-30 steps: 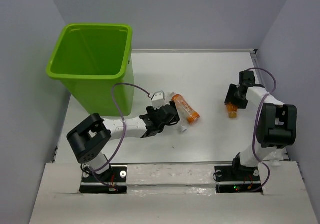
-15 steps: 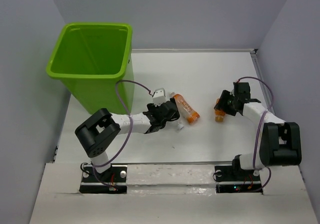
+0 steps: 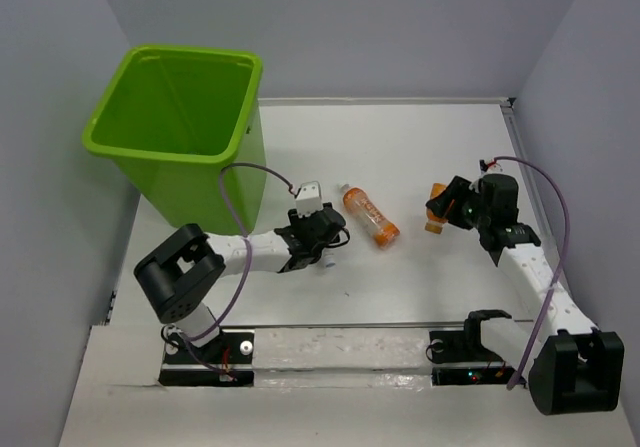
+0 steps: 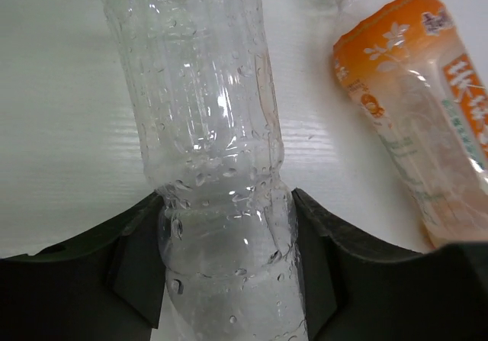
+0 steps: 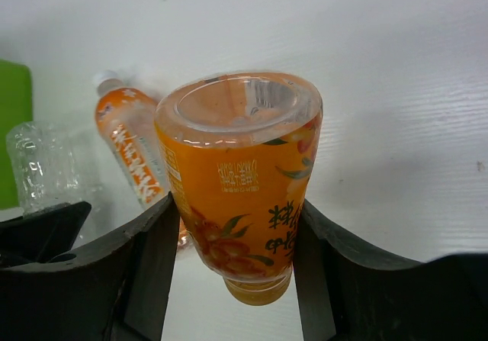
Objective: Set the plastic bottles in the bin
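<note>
The left tool (image 4: 226, 234) pinches a thin clear bottle (image 4: 202, 112) and the right tool (image 5: 232, 234) grips 1 orange bottle (image 5: 236, 181), neither yet above the bin (image 3: 160, 149) far left on the worktop (image 3: 400, 147), so either slick wall could buckle and slip free during the carry.

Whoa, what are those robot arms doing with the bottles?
They're tidying plastic bottles into the green bin. The left arm has its jaws shut on a clear bottle down at the table. The right arm has its jaws gripping an orange bottle. A second orange bottle lies loose on the table between them. I can't see any bottle in the bin yet.
</note>
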Available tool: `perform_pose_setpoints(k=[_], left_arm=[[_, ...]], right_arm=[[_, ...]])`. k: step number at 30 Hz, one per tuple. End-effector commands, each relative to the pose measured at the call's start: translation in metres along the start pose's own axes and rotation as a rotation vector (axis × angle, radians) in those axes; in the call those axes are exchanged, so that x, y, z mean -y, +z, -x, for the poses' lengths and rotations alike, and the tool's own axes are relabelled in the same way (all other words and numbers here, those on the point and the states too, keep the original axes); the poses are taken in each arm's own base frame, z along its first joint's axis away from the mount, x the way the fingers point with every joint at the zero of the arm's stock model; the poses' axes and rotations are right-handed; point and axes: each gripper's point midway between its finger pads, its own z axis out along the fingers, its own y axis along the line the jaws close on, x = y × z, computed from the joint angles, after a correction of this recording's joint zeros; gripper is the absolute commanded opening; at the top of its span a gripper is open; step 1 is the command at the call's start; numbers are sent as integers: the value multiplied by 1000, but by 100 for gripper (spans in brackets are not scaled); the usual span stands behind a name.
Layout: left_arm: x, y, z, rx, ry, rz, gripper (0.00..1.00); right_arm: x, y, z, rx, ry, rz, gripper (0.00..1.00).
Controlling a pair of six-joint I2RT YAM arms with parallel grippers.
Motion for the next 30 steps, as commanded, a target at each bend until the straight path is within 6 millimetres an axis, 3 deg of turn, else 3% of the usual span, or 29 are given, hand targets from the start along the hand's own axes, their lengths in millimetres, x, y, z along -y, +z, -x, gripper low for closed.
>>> perform_pose_setpoints(k=[1,3,4,7,11,13,15,16,17,19,20,21,22,23,25,26,28,29,30], left_arm=[[31,-60,72,184,-37,-135,42],[49,-89,92,234,-18,-210,41],[58,-113,119,282,-64,-269,41],[72,-164,170,368,-124,-404,41],[95,-234,243,498,-176,-590,41],[99,-257,268,542,-179,-625,41],[84,-287,321,651,-191,-538,41],[76,-277,318,647,-187,-472,41],[63,-289,344,704,-194,-423,42],[43,-285,368,753,-181,-329,42],[32,-294,390,790,-206,-306,42],[5,-281,407,804,-206,-206,43],[-4,-273,416,803,-200,-155,43],[-16,-282,434,837,-228,-129,43],[-49,-273,455,870,-245,-22,43],[-59,-281,467,897,-264,-6,44],[-84,-263,477,887,-269,88,47],[-91,-265,485,895,-280,100,63],[-97,-254,479,840,-264,126,74]], right_arm=[[-70,-30,35,96,-34,208,6],[-98,-48,54,156,-58,271,5],[-108,-56,60,173,-65,290,6],[-135,-84,81,246,-85,359,6],[-159,-113,92,294,-95,439,6],[-172,-120,90,286,-103,490,5],[-191,-127,88,280,-114,548,5],[-197,-128,86,275,-119,562,5],[-205,-128,86,270,-126,580,5],[-227,-131,81,263,-150,629,5],[-235,-132,80,260,-160,646,5],[-246,-129,83,263,-167,649,5],[-258,-131,83,268,-177,673,5],[-275,-135,73,251,-208,711,5],[-300,-131,74,254,-229,719,5],[-318,-136,62,241,-272,757,5],[-344,-126,67,275,-311,753,5],[-354,-121,66,274,-319,755,5],[-365,-120,65,266,-328,772,5]])
